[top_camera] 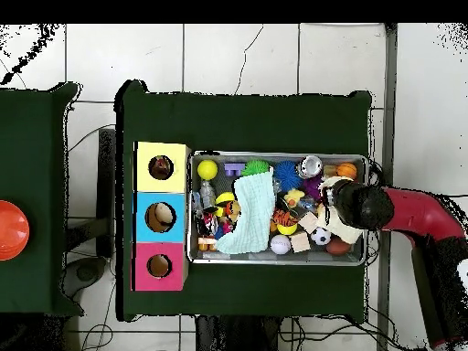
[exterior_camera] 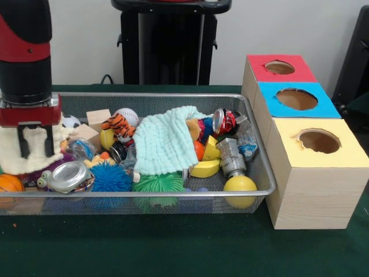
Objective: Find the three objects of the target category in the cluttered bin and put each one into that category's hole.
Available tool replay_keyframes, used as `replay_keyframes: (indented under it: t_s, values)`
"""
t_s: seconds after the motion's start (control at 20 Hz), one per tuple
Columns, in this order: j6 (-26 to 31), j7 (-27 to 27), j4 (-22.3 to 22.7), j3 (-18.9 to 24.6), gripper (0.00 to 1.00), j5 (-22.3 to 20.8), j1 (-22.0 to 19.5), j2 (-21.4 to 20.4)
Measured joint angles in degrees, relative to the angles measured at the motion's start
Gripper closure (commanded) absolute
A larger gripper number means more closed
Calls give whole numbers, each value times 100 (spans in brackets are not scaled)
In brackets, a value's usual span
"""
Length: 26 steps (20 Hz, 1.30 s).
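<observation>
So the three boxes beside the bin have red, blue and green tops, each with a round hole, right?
Nearly. The front view shows the tops are red, blue and yellow, not green. Each does have a round hole, and the boxes do stand beside the bin.

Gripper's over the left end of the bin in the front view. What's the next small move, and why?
Probably a short move down, then closing the fingers. The gripper stands with its fingers spread around a cream cloth at that end of the wire bin, and it is not gripped yet. Raising it afterwards may uncover what lies under it, since the cream cloth may hide more clutter.
</observation>
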Motion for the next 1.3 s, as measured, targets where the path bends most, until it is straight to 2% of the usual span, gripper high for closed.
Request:
replay_keyframes:
  t_s: [0.95,1.3]
  values:
    - [0,0,-82,-19,100,1,123,215]
    - [69,0,-22,-24,100,29,206,23]
